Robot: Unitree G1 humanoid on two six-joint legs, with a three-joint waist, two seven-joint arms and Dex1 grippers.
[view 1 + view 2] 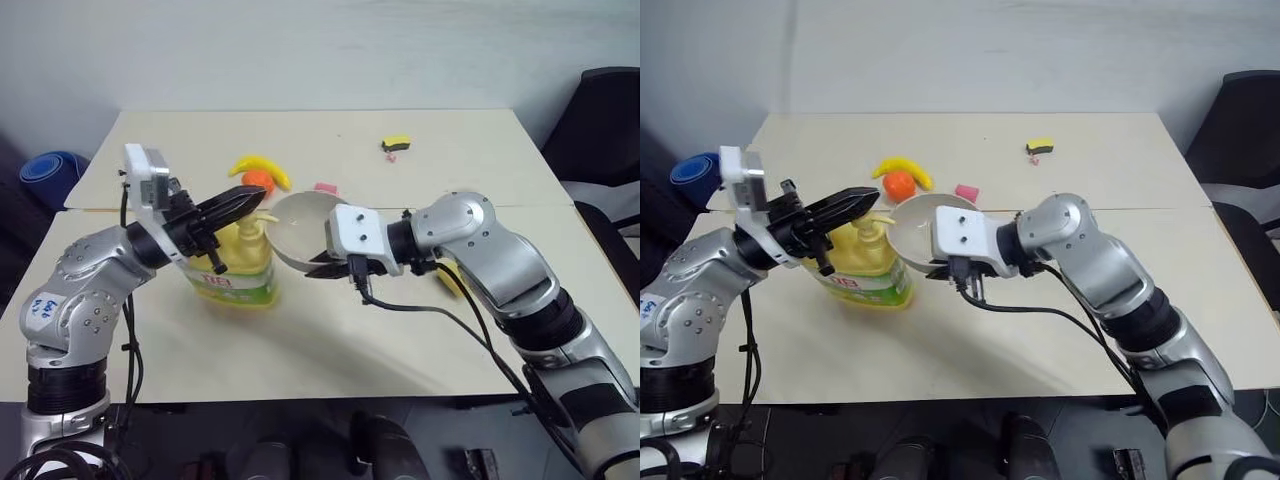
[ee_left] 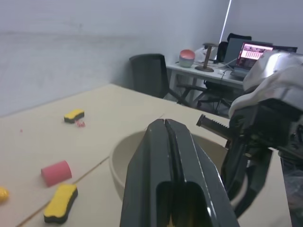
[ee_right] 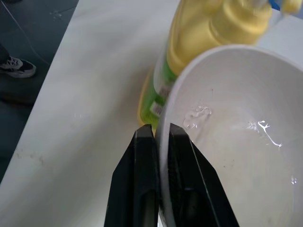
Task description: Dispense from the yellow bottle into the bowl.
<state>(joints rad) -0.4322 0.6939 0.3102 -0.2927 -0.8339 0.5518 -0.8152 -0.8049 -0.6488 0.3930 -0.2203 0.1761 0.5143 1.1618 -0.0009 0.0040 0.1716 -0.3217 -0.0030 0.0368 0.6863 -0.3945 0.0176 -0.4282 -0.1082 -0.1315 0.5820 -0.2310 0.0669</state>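
One yellow bottle, its red label lettering unreadable, centre-left. One bowl, rim gripped by right end effector; left end effector closed, empty.

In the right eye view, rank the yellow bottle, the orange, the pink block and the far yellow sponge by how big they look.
1. yellow bottle
2. orange
3. pink block and far yellow sponge look alike; the sponge lies farther off, so unranked.
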